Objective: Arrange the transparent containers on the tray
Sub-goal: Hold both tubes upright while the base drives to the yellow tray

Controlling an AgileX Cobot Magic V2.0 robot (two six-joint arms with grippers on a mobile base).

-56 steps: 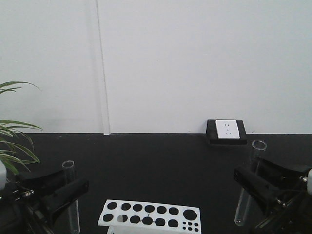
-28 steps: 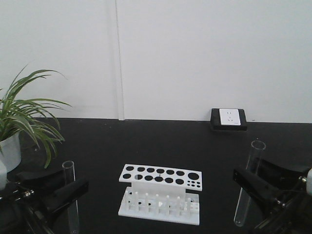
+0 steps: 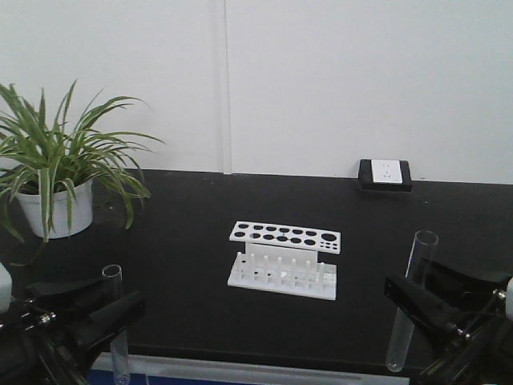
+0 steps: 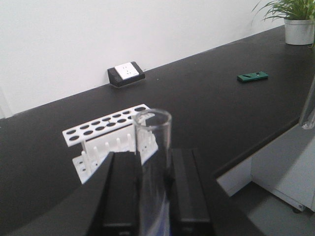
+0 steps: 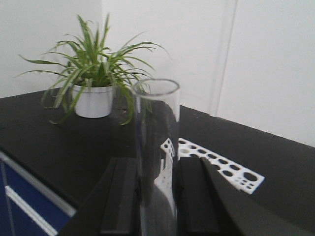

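I hold two transparent containers, both thin clear glass tubes standing upright. My left gripper (image 3: 120, 315) at the bottom left is shut on one tube (image 3: 112, 278). In the left wrist view this tube (image 4: 154, 132) rises between the black fingers (image 4: 123, 187). At the bottom right, my right gripper (image 3: 405, 301) is shut on the other tube (image 3: 420, 255). The right wrist view shows that tube (image 5: 156, 128) clamped between its fingers (image 5: 197, 196). The tray is out of view.
A white rack with round holes (image 3: 284, 265) stands mid-counter on the black counter (image 3: 184, 241), whose front edge lies just ahead of the grippers. A potted plant (image 3: 56, 176) stands at the far left, a wall socket box (image 3: 385, 174) at the back right. A small green piece (image 4: 252, 76) lies on the counter.
The whole view has pulled back from the counter: the rack and socket now sit farther away, more of the plant shows, and the counter edge has come into sight. Both grippers still hold their tubes.
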